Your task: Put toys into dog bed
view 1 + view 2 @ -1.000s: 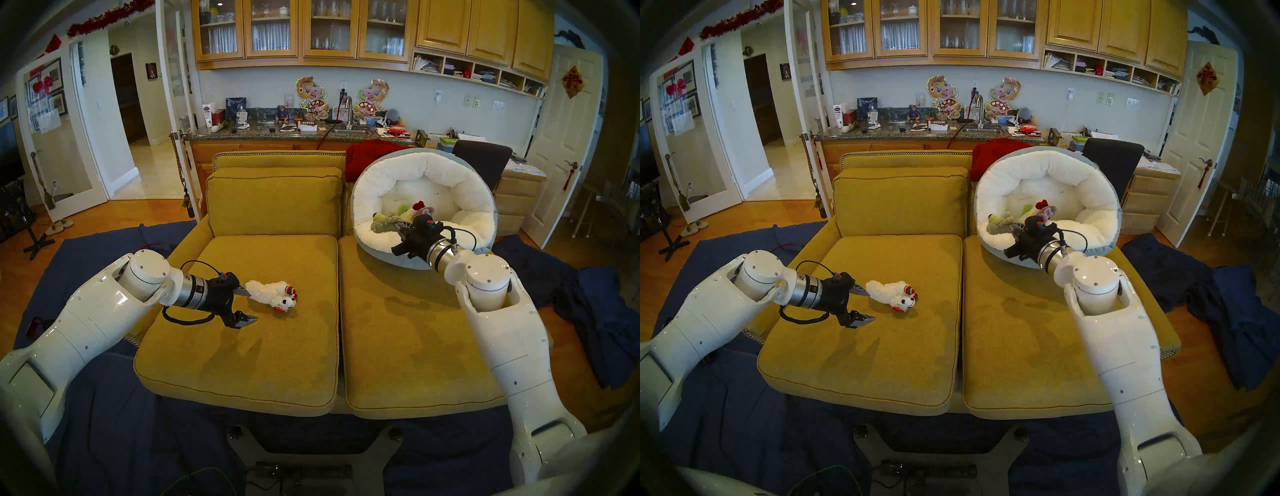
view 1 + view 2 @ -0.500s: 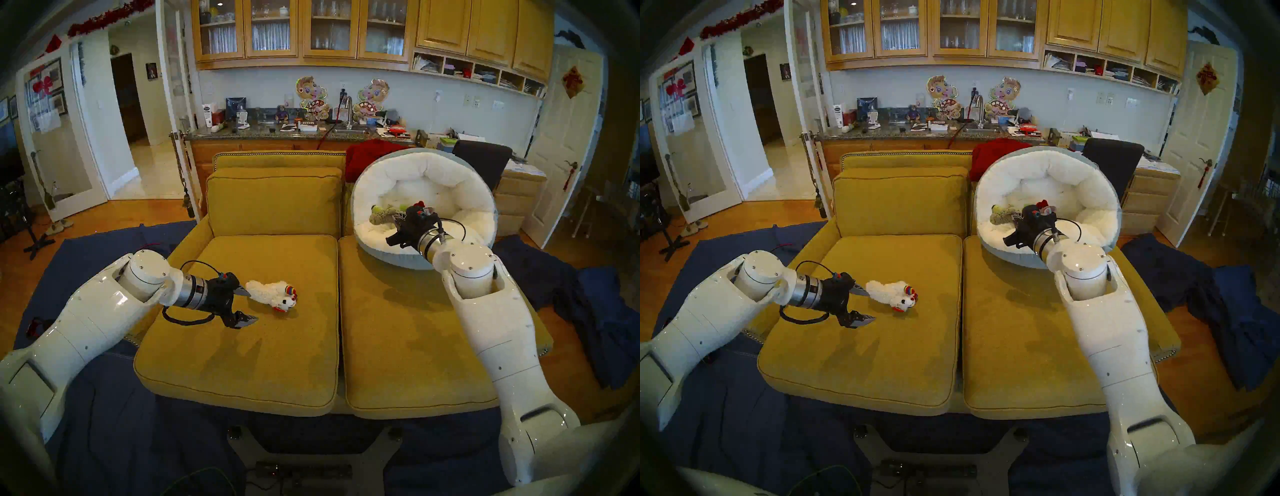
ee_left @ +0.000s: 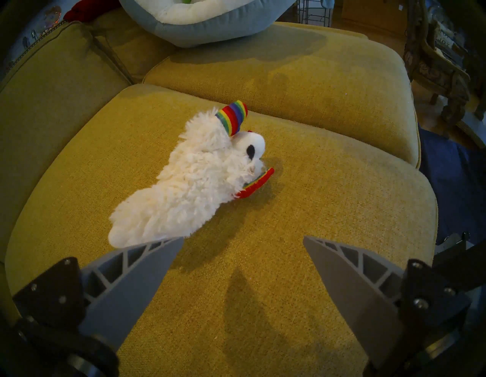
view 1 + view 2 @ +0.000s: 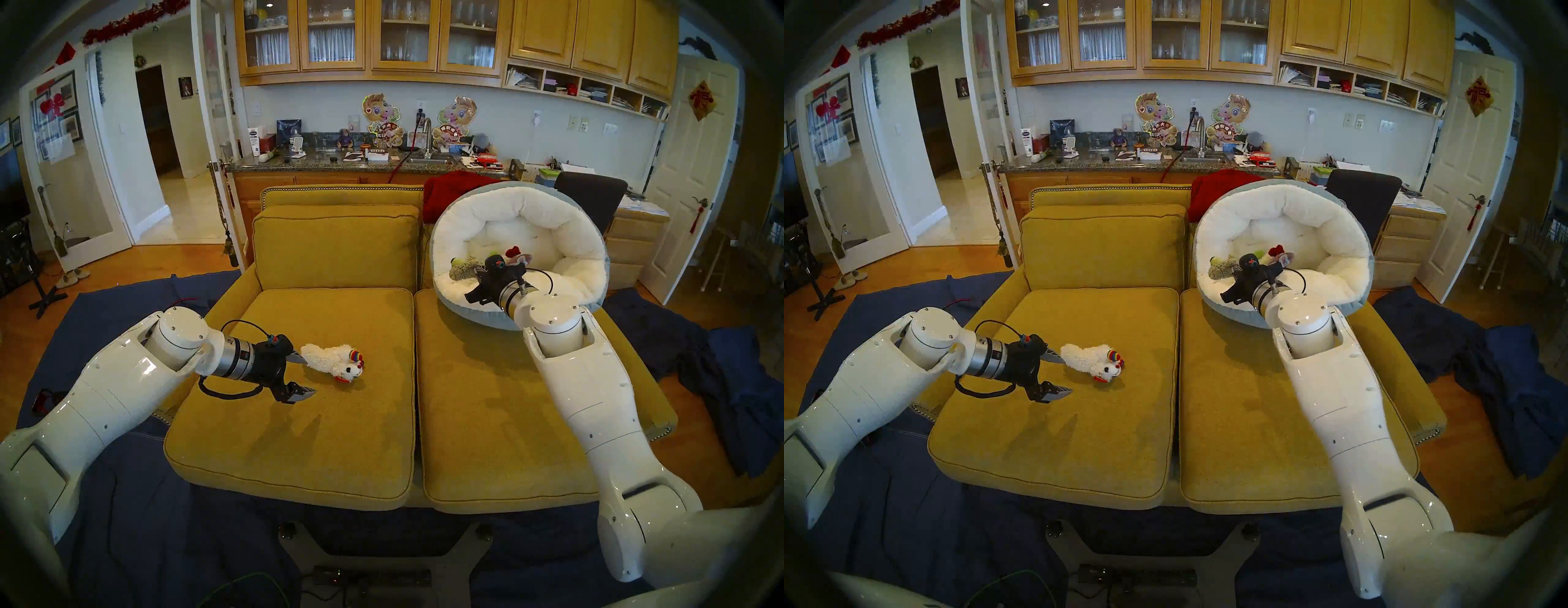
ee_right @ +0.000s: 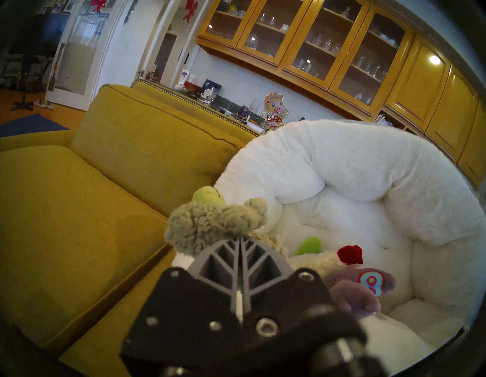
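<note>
Mustard-yellow sofa cushions (image 4: 297, 424) fill the middle of our view, with a cluttered kitchen counter (image 4: 322, 159) and wooden cabinets behind. Our dog bed (image 4: 564, 237) sits on the right-hand cushion, tipped back against the sofa.

Compared with a second ago, our right arm has carried its load forward and a little toward the middle: the right gripper (image 5: 240, 238) still reaches over the bed's near rim, as it did then. Its jaws are pressed fully together on the shaggy beige animal (image 5: 210, 221), which hangs above the left part of the bed's white inside. We judge this toy is nearly where it can be let go; opening the jaws here should drop it into the bed, though it sits close to the left rim and could roll out.

Already lying in the bed are the lime-green cactus (image 5: 309, 244), the white lamb with dark-red ears (image 5: 349, 254) and the purple animal (image 5: 368, 284).

Our left arm has not shifted. The left gripper (image 3: 243, 238) hovers with its jaws spread wide and holding nothing, just beside the tail end of the white lamb with rainbow ears (image 3: 194, 176), which lies on the left cushion. That lamb looks like the last toy outside the bed, so we reckon the task is close to done.
</note>
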Motion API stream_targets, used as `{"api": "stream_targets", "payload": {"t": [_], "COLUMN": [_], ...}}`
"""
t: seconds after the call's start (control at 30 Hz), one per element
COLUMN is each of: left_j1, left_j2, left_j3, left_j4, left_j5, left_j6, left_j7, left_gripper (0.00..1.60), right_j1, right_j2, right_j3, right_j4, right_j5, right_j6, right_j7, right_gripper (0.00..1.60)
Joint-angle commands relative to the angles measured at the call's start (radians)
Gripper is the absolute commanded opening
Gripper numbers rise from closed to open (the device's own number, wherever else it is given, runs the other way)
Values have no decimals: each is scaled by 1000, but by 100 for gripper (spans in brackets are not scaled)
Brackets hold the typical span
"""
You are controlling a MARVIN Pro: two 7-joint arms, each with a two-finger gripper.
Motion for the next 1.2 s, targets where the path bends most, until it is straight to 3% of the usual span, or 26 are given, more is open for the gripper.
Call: {"api": "stream_targets", "payload": {"t": [0.0,0.23,0.3,1.03,1.07,1.1,1.13,1.17], "left_j1": [-26,-25,-25,-23,-23,-23,-24,-24], "left_j2": [1,1,1,1,1,1,1,1], "left_j3": [-17,-17,-17,-18,-18,-18,-18,-18], "left_j4": [-10,-10,-10,-11,-11,-11,-11,-12], "left_j5": [-3,-3,-3,-3,-3,-3,-3,-3], "left_j6": [-3,-3,-3,-4,-4,-4,-4,-4], "left_j7": [3,3,4,6,6,6,6,6], "left_gripper": [160,160,160,160,160,160,160,160], "right_j1": [113,150,195,324,317,336,331,340], "right_j2": [-9,-16,-17,-44,-44,-45,-43,-42], "right_j3": [13,9,-7,-68,-66,-69,-66,-66], "right_j4": [13,59,108,349,347,365,363,372], "right_j5": [-40,-80,-103,-227,-230,-234,-237,-241], "right_j6": [-8,-11,-8,-25,-29,-28,-33,-36], "right_j7": [-25,-37,-37,-66,-69,-68,-71,-71], "right_gripper": [0,0,0,0,53,68,106,120]}}
